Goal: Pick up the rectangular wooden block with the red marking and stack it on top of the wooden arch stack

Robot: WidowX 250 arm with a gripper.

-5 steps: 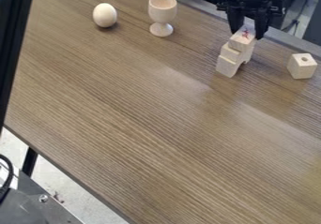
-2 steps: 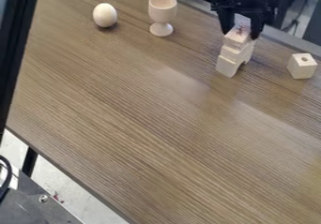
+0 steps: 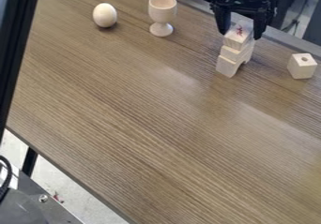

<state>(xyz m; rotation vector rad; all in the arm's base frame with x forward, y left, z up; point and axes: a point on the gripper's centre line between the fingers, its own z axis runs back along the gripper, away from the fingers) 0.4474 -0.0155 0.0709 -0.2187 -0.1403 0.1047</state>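
Observation:
At the upper right, the black gripper (image 3: 240,33) hangs open, one finger on each side of the top block (image 3: 237,38) of a small stack. That block is pale wood with a red mark on its upper face. It rests on a middle block (image 3: 233,53), which sits on an arch-shaped block (image 3: 227,66) standing on the table. The pieces are slightly offset from one another.
A wooden cube (image 3: 302,66) with a hole in its top stands right of the stack. To the left are a wooden goblet (image 3: 162,13) and a white ball (image 3: 104,15). The table's far edge (image 3: 289,41) runs behind the stack.
The top block has shifted a little left and sits more squarely over the middle one. My gripper also moved slightly left, and its fingers have spread apart from the block.

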